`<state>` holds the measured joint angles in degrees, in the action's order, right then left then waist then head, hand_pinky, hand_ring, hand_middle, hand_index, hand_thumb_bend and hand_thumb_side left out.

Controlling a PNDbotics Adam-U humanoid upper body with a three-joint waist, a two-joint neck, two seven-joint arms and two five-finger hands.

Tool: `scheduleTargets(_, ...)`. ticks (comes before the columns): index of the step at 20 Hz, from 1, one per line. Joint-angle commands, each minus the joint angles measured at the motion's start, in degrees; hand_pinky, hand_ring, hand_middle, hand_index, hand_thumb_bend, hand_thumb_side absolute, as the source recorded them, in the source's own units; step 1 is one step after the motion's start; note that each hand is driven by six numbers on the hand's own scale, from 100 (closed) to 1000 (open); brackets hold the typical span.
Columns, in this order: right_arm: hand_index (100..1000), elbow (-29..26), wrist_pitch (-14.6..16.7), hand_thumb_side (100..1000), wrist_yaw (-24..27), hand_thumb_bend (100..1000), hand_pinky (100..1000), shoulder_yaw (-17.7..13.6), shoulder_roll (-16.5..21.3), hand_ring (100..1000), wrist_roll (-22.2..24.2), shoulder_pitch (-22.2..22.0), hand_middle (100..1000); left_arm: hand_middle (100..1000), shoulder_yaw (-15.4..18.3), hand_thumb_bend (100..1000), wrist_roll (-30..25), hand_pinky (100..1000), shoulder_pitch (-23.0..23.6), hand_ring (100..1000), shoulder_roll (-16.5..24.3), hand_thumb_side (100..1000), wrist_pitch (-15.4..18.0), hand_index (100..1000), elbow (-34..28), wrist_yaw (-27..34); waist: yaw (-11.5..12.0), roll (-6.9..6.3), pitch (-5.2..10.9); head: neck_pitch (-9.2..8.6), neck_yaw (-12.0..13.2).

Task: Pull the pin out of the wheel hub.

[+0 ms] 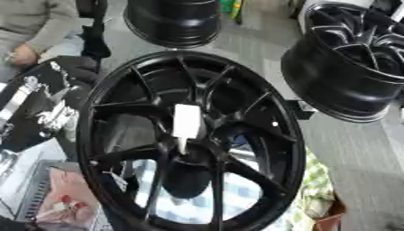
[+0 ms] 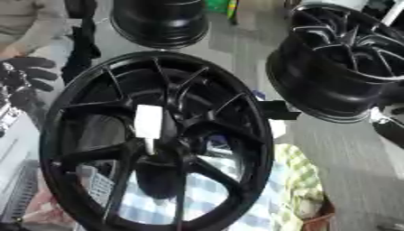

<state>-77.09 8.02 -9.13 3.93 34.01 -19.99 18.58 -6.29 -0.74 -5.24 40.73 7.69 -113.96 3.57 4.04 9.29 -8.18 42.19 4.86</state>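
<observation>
Centre of both views: a large black multi-spoke alloy wheel hub, lying flat and turned face-on toward the camera. Seated in its middle bore, a white pin with a broad flat rectangular head and a thin pale shaft running down into the hub centre; not yet out, and touched by nothing.

Left of the rim, the robot's left hand, black, up near the view's left edge and well apart from the pin. Its fingers are spread. The right hand partly in sight at the right edge of the right eye view.

Better seen in the left eye view: silver jointed parts of the left arm just beside the wheel's left rim, and a pink crumpled bag at the lower left corner.

Better seen in the right eye view: a blue-and-white checked cloth showing through the lower spokes, and a green-and-white checked cloth bunched just right of the rim.

Behind, well apart: a second black wheel at top centre and a third black spoked wheel at upper right, tilted.
</observation>
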Motion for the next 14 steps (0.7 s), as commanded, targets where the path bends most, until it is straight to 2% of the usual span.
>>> scheduleTargets(1,642,-5.21,0.78,100,-0.46,100,614,0.08,1.06,707,-0.09,-0.27,510,790,0.83,293,0.23,721,-0.45,780,0.79,690,0.09,863,-0.63,-0.25,0.11,-0.32,0.46,-0.71,-0.09)
scheduleTargets(8,707,-15.35,0.64,100,-2.06,100,622,1.91,0.13,717,0.68,-2.02,539,790,0.78,294,0.23,721,-0.79,781,0.77,690,0.17,863,-0.63,-0.09,0.58,-0.37,0.45,-0.81,-0.57)
scheduleTargets(14,754,-20.89,0.16,100,-3.12,100,628,3.28,-0.86,726,1.98,-2.22,559,791,0.89,295,0.44,722,-0.86,782,0.63,689,0.19,863,-0.63,0.03,0.44,-0.41,0.35,-1.14,-0.56)
